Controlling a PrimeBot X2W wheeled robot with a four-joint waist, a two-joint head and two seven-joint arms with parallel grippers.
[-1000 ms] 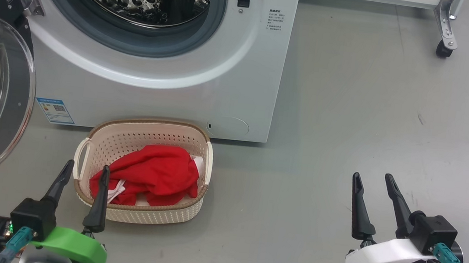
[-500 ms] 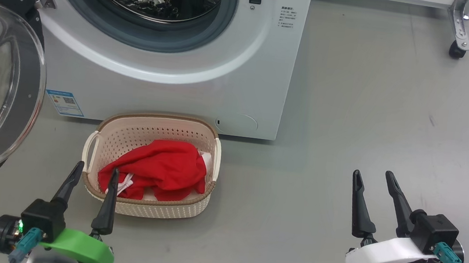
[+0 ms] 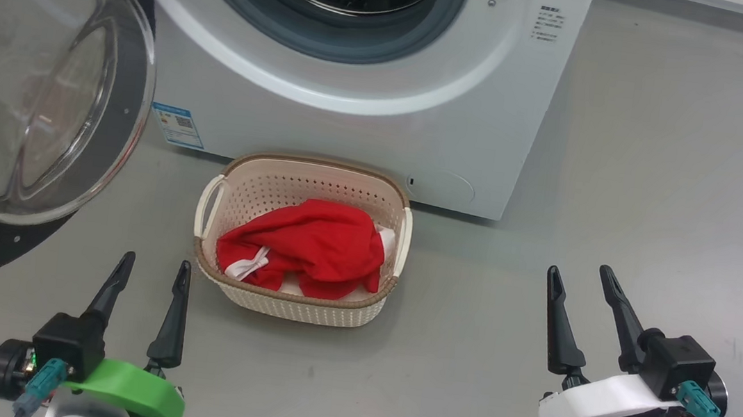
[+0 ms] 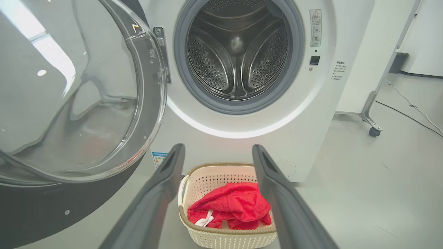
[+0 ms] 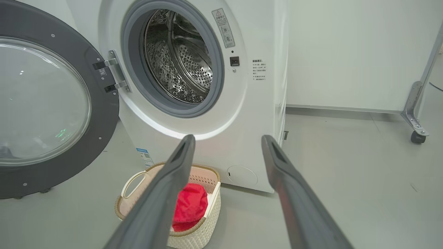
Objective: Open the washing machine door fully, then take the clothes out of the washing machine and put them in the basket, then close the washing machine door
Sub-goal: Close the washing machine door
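The washing machine stands on the grey floor, ahead of both tools and nearer the left one's side. Its steel drum is open to view straight ahead of the left tool. The washing machine door is swung wide open on its hinge, ahead of the left tool and off to its left, its glass bowl bulging toward the tools. The basket sits on the floor close against the machine's base, just ahead and to the right of the left tool, well to the left of the right tool. The clothes, a red heap with white trim, lie inside the basket. Both tools hover low with fingers spread wide, holding nothing, their tips pointing toward the machine.
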